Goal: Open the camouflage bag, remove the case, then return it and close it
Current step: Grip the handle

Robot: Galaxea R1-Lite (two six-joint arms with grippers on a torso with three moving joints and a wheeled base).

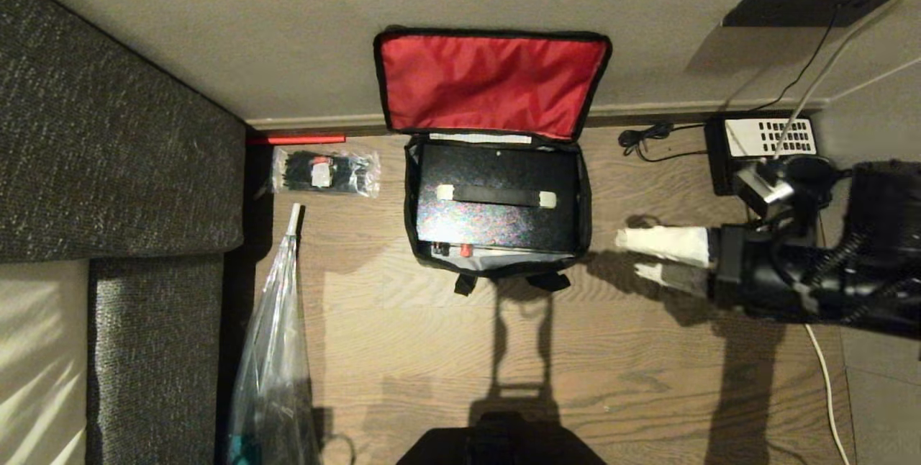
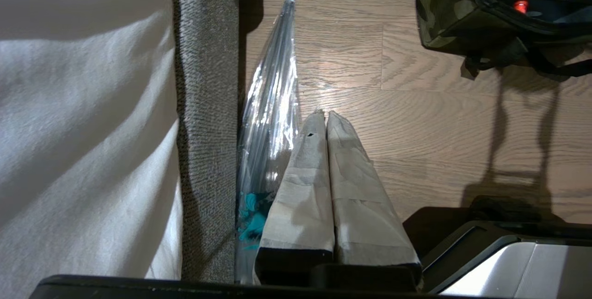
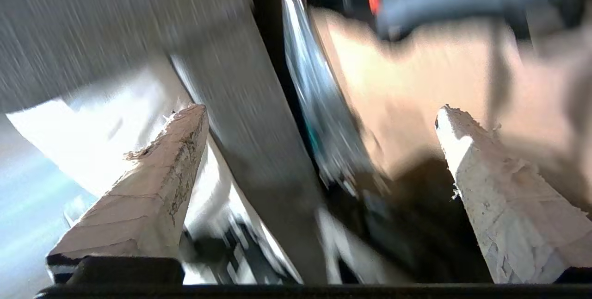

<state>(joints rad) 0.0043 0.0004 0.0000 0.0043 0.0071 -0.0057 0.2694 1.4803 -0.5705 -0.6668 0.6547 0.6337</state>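
Note:
The camouflage bag point(image 1: 496, 267) stands open on the wooden floor against the wall, its red-lined lid flap point(image 1: 493, 83) leaning back on the wall. Inside lies the black case point(image 1: 496, 220), its handle point(image 1: 496, 196) with cream ends facing up and a small red latch point(image 1: 465, 250) at the near edge. My right gripper point(image 1: 629, 258) hovers open and empty just right of the bag, its taped fingers point(image 1: 665, 244) pointing at it. In the left wrist view a corner of the bag point(image 2: 444, 16) shows, and my left gripper point(image 2: 322, 115) is shut and empty, parked high over the floor.
A grey sofa point(image 1: 108, 163) fills the left side. A folded clear umbrella lies along it, and a small clear packet point(image 1: 325, 171) sits left of the bag. A black telephone with white keypad point(image 1: 766, 145) and cables point(image 1: 827, 386) lie at the right.

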